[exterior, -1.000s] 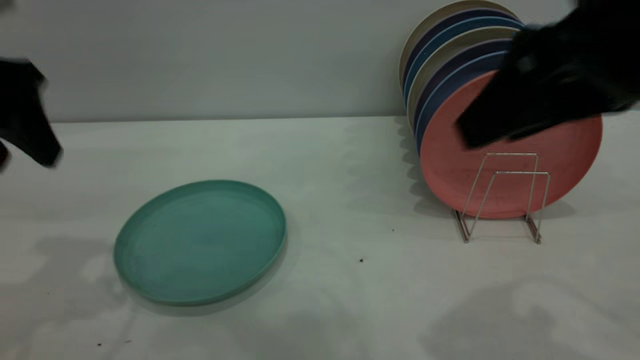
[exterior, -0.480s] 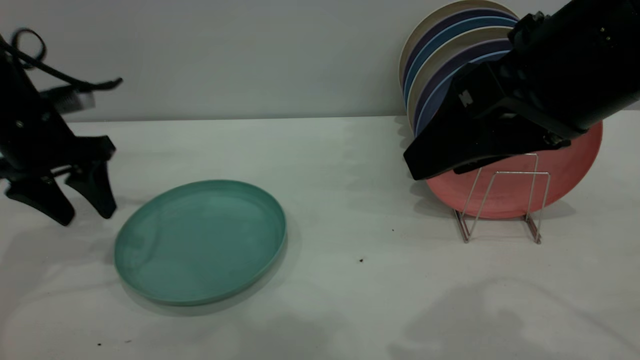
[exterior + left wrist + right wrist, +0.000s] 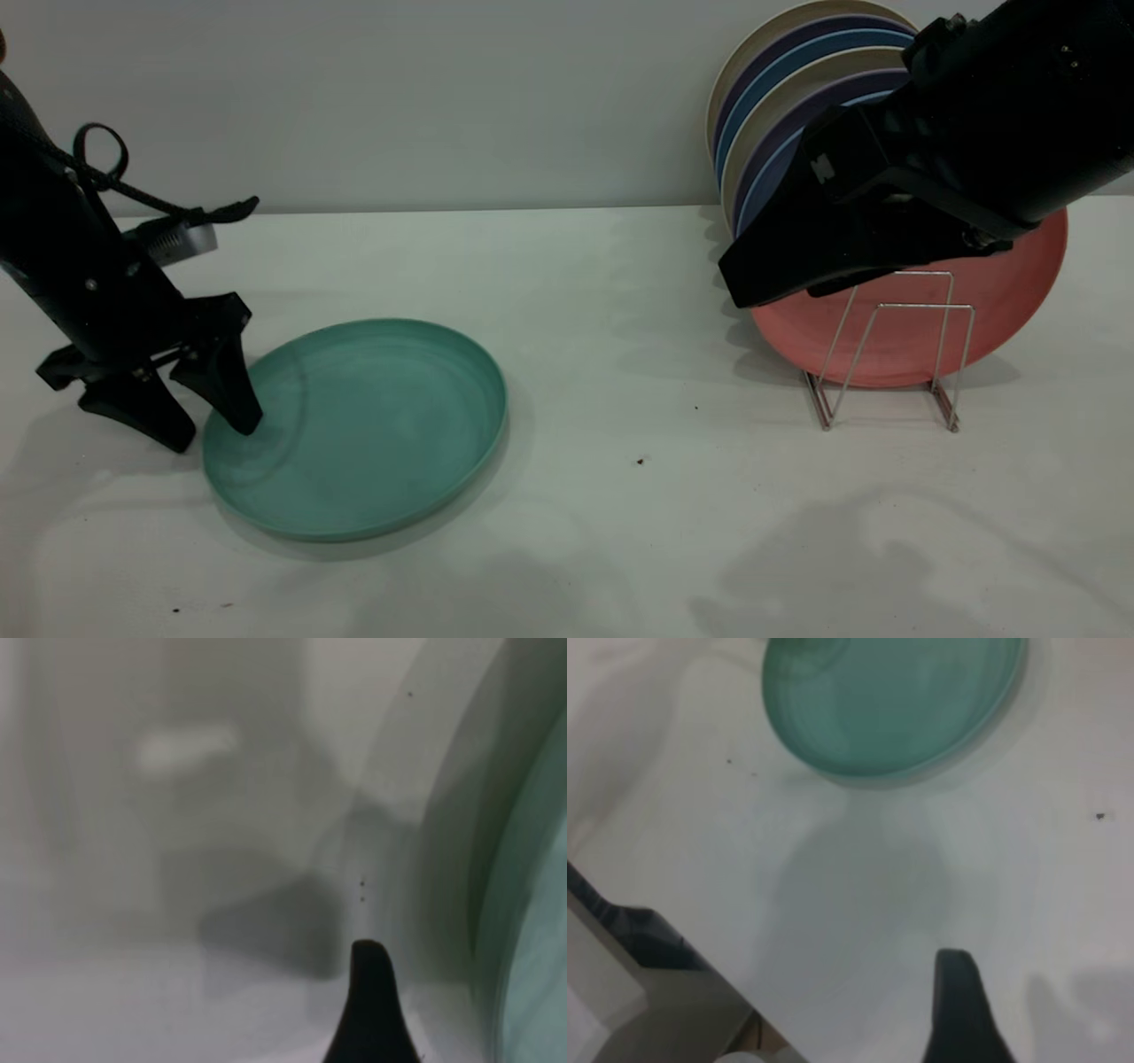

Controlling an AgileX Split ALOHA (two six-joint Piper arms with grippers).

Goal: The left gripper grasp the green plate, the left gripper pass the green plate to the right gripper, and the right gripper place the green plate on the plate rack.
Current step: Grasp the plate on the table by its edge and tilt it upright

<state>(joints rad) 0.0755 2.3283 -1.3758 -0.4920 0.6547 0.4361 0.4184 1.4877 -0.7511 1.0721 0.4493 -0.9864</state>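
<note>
Now, with the spread left claw (image 3: 208, 434) straddling the green plate (image 3: 372, 434) rim, lower and pinch squarely; right claw (image 3: 753, 288) state unclear.

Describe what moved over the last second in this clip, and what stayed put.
The left gripper came in from the left edge and down to the green plate, open, one finger inside the near-left rim and one outside; nothing gripped yet. The right gripper pushed out leftward in front of the plate rack, then held. Plate, rack and racked plates did not move.

Left claw (image 3: 211, 434) low, spread; right claw (image 3: 740, 288) raised.
</note>
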